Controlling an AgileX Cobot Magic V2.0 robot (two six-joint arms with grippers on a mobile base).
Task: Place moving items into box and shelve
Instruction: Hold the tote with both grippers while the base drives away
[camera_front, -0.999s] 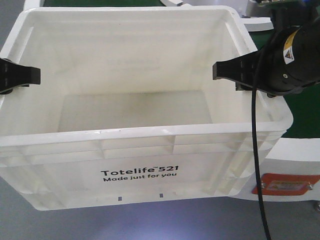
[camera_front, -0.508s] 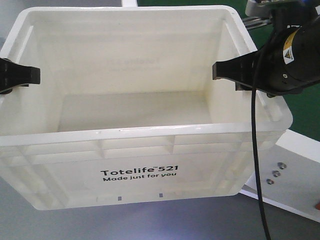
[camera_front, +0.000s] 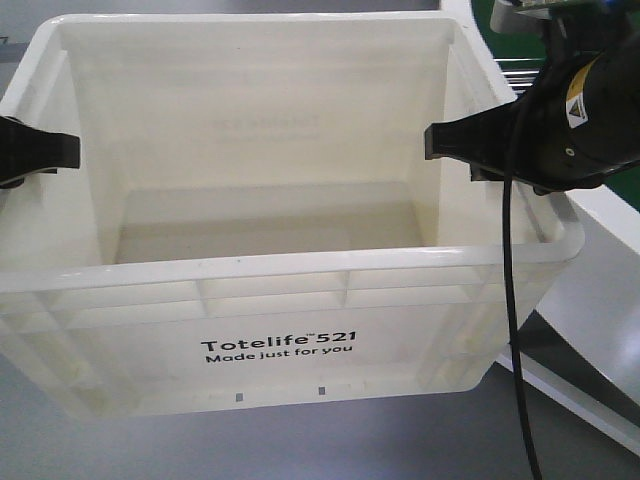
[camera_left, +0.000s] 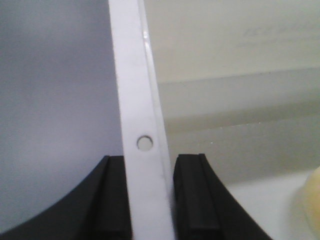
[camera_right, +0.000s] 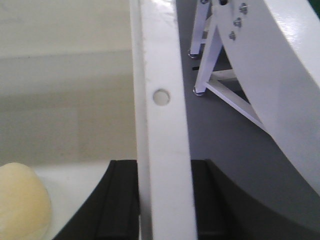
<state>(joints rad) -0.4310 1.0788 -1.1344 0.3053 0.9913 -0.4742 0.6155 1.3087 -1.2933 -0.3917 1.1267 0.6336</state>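
Left pincer (camera_left: 148, 167) clamped on white box (camera_front: 300, 268) rim, right pincer (camera_right: 163, 172) likewise, pale yellow item (camera_right: 22, 202) inside

I see grey floor (camera_front: 300, 450) underneath, a white metal frame (camera_right: 287, 70) standing on it, and green surface (camera_front: 630, 188) at right.

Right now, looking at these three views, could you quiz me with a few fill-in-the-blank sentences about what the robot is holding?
1. The black print on the white box reads Totelife ____.
2. The left gripper and the right gripper each clamp the box's top ____ between their fingers.
3. The ball-like item lying inside the box is pale ____.
Missing words: 521; rim; yellow.
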